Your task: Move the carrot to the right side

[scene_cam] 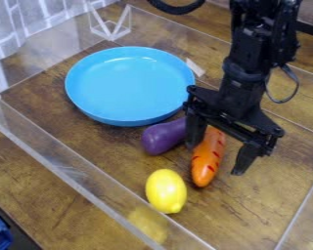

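Fingers (pixel 195 130) of the gripper (pixel 227 145) are standing apart, straddling the carrot (pixel 206 159) without clamping it; the black arm is pointing straight down over it.

Going left to right from the blue plate (pixel 128 84): the plate is sitting at the left rear of the surface. The purple eggplant (pixel 163 136) is lying just off the plate's front right edge. The yellow lemon (pixel 166 190) is resting well in front of the plate. The carrot is lying right of the eggplant, close beside it, and behind-right of the lemon.

Everything is resting on a dark wooden tabletop (pixel 67 146) enclosed by low clear plastic walls (pixel 81 186).

The carrot's long axis is running nearly front to back, with its blunt orange end toward the camera and its other end hidden beneath the gripper.
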{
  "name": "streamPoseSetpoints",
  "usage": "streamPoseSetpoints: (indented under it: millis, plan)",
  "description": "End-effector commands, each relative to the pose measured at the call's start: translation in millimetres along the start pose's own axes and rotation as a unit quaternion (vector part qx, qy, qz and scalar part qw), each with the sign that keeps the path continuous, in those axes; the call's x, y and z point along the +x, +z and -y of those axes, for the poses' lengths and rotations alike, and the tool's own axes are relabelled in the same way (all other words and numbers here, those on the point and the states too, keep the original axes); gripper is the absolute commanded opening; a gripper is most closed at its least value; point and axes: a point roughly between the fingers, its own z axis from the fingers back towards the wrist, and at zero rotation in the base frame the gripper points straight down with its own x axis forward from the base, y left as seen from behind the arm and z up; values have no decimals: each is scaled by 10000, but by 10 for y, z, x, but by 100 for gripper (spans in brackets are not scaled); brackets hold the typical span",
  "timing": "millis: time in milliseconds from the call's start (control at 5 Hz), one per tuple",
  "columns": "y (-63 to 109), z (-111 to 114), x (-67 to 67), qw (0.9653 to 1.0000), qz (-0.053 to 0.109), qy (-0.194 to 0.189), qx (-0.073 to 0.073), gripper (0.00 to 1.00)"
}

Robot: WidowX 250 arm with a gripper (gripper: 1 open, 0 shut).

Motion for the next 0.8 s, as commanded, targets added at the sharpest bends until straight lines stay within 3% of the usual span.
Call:
streamPoseSetpoints:
  millis: [0,400,600]
  plan:
    - [42,-67,60,9997,208,101,-28,100]
    - [-65,-118,114,9996,273,49,-94,100]
    - [139,-141,122,9989,438,103,-118,100]
